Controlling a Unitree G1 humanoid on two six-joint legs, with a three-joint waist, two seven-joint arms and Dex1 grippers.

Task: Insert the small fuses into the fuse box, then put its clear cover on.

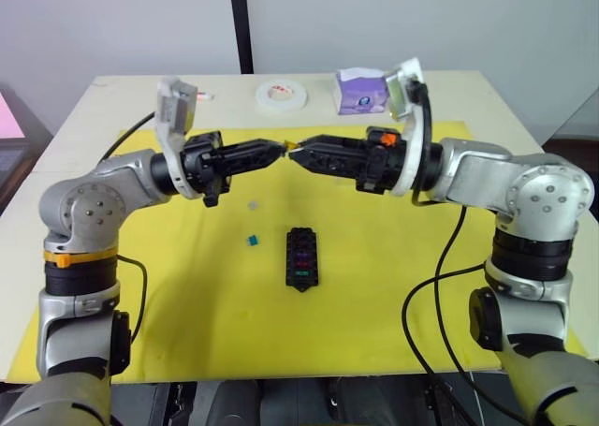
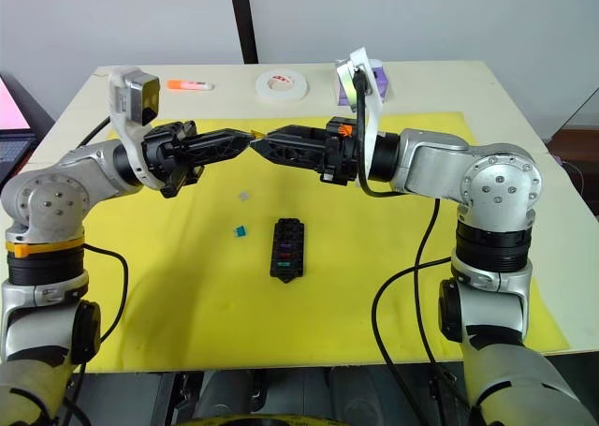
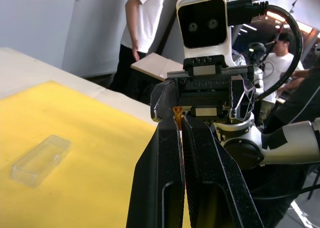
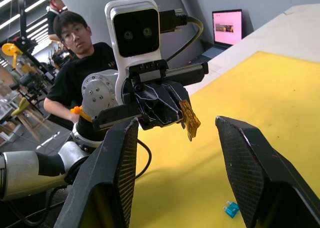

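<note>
Above the yellow mat (image 1: pixel 393 314), mid-air, tip to tip: my left gripper (image 1: pixel 277 151) and my right gripper (image 1: pixel 298 153).

Item, left gripper: fingers pressed together on an amber fuse (image 4: pixel 189 120), which sticks out past the fingertips with its long axis running roughly down and its blades below.

Item, right gripper: fingers spread wide, one to each side of that fuse, not yet touching it. The fuse lies straight ahead between them, so the handover, as I judge it, turns on bringing the right fingers in square across the fuse's flat faces.

Item, fuse box (image 1: pixel 301 257): flat on the mat, below and nearer to me than both grippers, long axis running away from me, several slots already coloured.

Item, teal fuse (image 1: pixel 251 241): loose on the mat, left of the box.

Item, clear cover (image 3: pixel 40 159): lying on the mat, well apart.
</note>
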